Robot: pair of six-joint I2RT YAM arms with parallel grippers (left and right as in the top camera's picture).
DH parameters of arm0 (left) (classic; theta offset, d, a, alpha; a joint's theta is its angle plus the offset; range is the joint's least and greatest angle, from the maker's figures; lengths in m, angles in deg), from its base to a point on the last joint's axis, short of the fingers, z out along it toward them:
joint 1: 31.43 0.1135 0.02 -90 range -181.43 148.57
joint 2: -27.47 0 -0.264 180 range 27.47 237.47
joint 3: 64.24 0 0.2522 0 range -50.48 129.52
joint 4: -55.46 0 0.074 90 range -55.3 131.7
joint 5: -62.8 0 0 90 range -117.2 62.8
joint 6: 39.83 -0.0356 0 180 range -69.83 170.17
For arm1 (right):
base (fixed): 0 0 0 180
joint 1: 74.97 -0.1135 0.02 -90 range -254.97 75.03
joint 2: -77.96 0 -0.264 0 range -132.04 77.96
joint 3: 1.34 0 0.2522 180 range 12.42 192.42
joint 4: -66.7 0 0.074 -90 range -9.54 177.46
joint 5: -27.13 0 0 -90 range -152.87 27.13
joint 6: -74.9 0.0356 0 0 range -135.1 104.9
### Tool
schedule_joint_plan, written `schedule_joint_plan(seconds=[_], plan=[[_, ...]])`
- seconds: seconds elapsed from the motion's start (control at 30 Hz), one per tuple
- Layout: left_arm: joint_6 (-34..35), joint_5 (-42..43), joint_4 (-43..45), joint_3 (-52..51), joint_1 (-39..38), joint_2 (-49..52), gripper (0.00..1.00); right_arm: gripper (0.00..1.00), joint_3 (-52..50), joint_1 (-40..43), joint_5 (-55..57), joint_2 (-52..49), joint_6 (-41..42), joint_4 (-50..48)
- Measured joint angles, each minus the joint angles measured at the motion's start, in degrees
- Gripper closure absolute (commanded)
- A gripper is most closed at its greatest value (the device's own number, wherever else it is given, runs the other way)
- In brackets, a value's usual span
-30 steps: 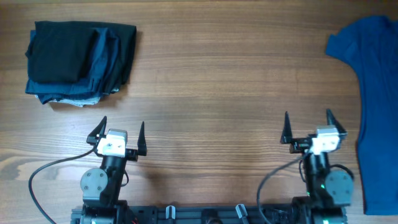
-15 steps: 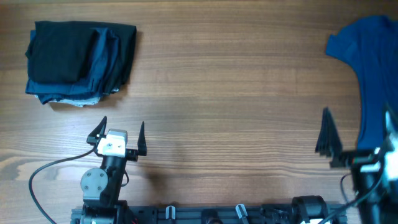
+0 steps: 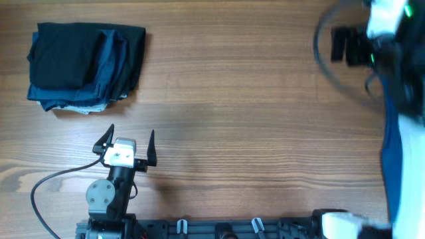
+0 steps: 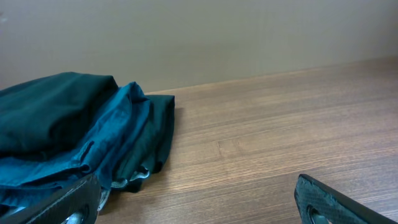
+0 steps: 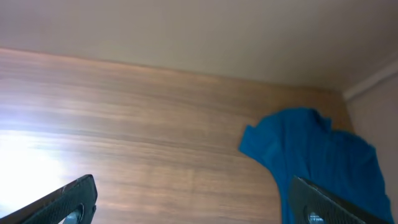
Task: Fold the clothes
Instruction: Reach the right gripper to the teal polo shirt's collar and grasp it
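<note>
The clothes, a bright blue shirt, lie along the table's right edge in the overhead view, mostly covered by my raised, blurred right arm. In the right wrist view the shirt lies spread out below and to the right. My right gripper hangs open high above the table with nothing between its fingers, and its right finger is over the cloth. Near the front edge my left gripper stands open and empty, well apart from the shirt.
A stack of folded black and dark navy garments sits at the far left; the left wrist view shows that stack just ahead of the left finger. A pale wall runs behind the wooden table.
My right arm has risen from the front edge and swung toward the far right, now blurred above the shirt. The left arm has not moved.
</note>
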Motion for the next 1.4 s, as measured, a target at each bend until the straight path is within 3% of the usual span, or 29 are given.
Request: schedule_joint_plan(seconds=[0.33, 0.5, 0.73, 1.27, 1.4], plan=[[0.00, 0.00, -0.04, 0.00, 0.00, -0.02, 0.00, 0.01, 2.16, 11.06, 0.35, -23.04, -0.83, -6.78], [0.00, 0.00, 0.02, 0.00, 0.00, 0.00, 0.00, 0.32, 2.86, 12.76, 0.35, -30.93, 2.08, -15.10], [0.00, 0.00, 0.02, 0.00, 0.00, 0.00, 0.00, 0.45, 2.86, 17.77, 0.35, -42.16, 4.44, -22.05], [0.00, 0.00, 0.02, 0.00, 0.00, 0.00, 0.00, 0.51, 2.86, 22.38, 0.37, -51.95, 4.61, -31.93], [0.00, 0.00, 0.00, 0.00, 0.00, 0.00, 0.00, 0.57, 2.86, 22.38, 0.92, -54.55, 4.90, -32.87]])
